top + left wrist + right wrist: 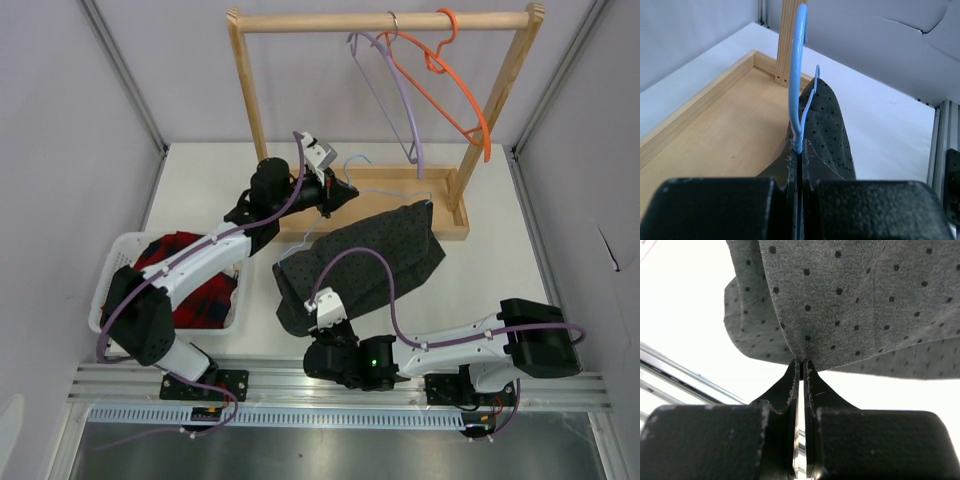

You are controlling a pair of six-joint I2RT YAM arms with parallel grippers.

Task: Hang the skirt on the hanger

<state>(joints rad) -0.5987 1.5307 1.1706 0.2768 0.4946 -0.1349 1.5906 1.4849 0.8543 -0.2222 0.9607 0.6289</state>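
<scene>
The dark dotted skirt [365,258] hangs above the table's middle, its far end over the pale-blue wire hanger [357,160]. My left gripper [337,195] is shut on the hanger's neck just below the hook, which shows in the left wrist view [796,75] with the skirt [827,125] right behind it. My right gripper [316,297] is shut on the skirt's near left edge. In the right wrist view the cloth [840,300] is pinched between the fingertips [801,362] and hangs lifted off the table.
A wooden rack [385,20] stands at the back with a lilac hanger [392,95] and an orange hanger [450,85] on its bar; its base tray [400,178] lies beneath my left gripper. A white basket [113,270] at left holds a red plaid garment [205,295].
</scene>
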